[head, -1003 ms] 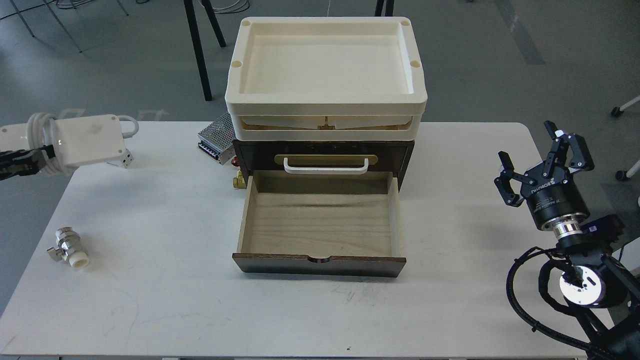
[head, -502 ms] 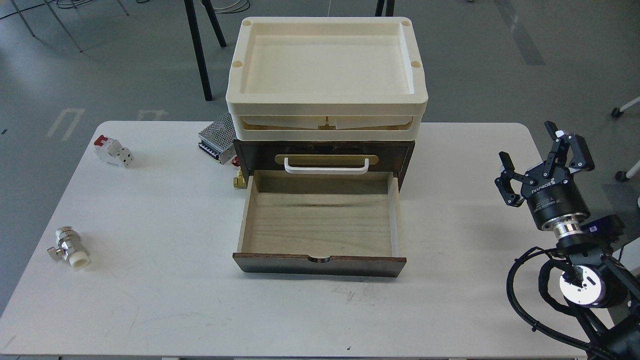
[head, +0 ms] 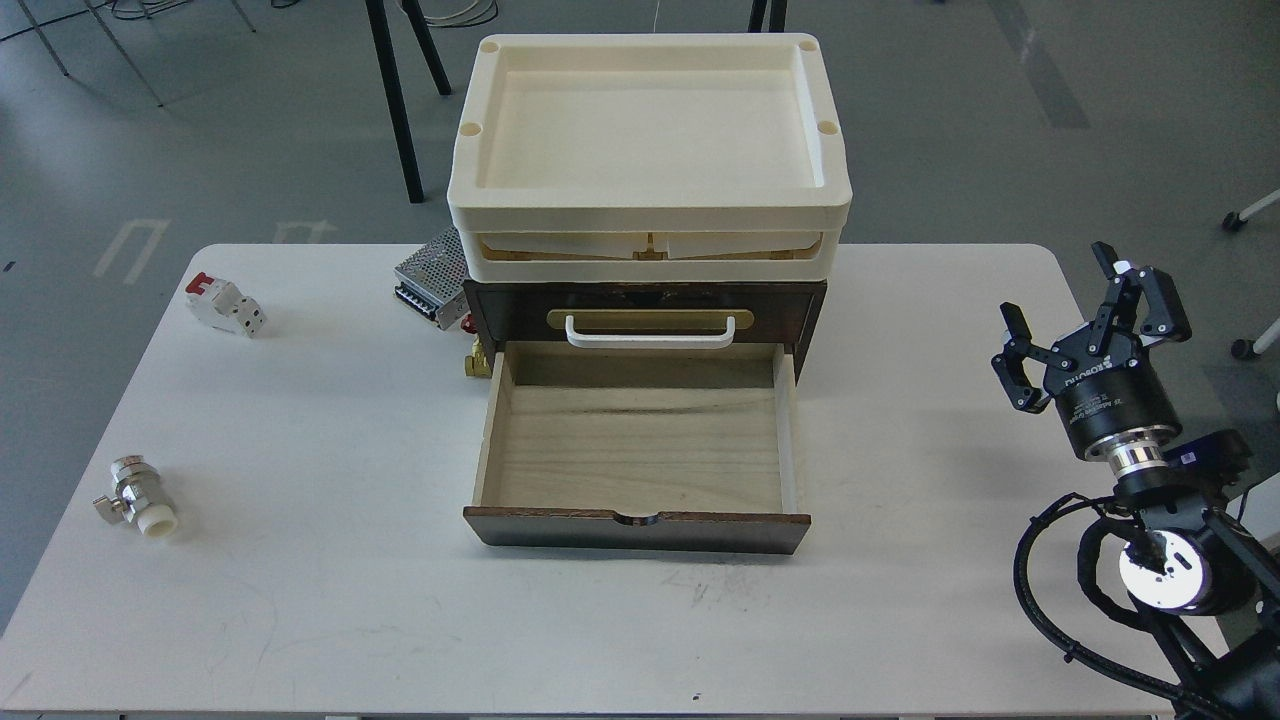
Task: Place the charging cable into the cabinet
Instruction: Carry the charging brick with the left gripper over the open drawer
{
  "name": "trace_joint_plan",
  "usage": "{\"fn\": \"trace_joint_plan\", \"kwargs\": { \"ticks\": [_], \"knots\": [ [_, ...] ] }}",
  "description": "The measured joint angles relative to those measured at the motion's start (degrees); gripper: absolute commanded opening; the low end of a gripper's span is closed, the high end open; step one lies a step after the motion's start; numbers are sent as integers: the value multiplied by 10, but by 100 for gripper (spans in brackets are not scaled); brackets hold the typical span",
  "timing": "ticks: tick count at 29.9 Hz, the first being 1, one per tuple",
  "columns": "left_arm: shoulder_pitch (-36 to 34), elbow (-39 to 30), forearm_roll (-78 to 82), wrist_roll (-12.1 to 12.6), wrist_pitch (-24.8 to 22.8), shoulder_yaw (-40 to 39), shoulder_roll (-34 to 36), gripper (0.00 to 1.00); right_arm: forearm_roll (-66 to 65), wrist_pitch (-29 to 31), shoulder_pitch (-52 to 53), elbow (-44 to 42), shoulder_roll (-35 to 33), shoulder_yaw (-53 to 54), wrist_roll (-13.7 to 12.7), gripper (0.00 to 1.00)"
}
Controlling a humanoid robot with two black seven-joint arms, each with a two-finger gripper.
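The cabinet (head: 645, 300) is a dark brown drawer unit at the table's back middle, with cream trays (head: 650, 150) stacked on top. Its lower drawer (head: 640, 445) is pulled out toward me and its pale wood inside is bare. The upper drawer with the white handle (head: 650, 335) is closed. The charging cable is out of view. My left gripper and arm are out of view. My right gripper (head: 1085, 305) is open and empty, held up over the table's right edge, well right of the drawer.
A white-and-red breaker block (head: 226, 303) lies at the back left. A metal valve (head: 135, 495) lies near the left edge. A perforated power supply box (head: 433, 275) and a brass fitting (head: 478, 362) sit left of the cabinet. The white table (head: 300, 420) ends near both sides.
One second ago my left gripper held the charging cable at the far left edge; both have since left the view to the left, uncovering the breaker block. The right arm has not moved.
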Motion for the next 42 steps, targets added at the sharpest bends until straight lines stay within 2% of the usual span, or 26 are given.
{"fn": "trace_joint_plan", "kwargs": {
  "ticks": [5, 12, 18, 27, 38, 42],
  "knots": [
    [6, -76, 96, 0, 0, 50, -35, 0, 0, 0, 0, 0, 0, 0, 0, 100],
    [8, -123, 137, 0, 0, 159, -59, 0, 0, 0, 0, 0, 0, 0, 0, 100],
    [9, -132, 143, 0, 1, 258, -66, 0, 0, 0, 1, -1, 0, -2, 0, 100],
    [28, -129, 199, 0, 78, 345, -134, 0, 0, 0, 3, -2, 0, -2, 0, 100],
    [54, -56, 201, 0, 87, 348, -242, 0, 0, 1, 3, -1, 0, -2, 0, 100],
    [70, -23, 201, 0, 111, 348, -284, 0, 0, 1, 3, -1, 0, -2, 0, 99]
  ]
}}
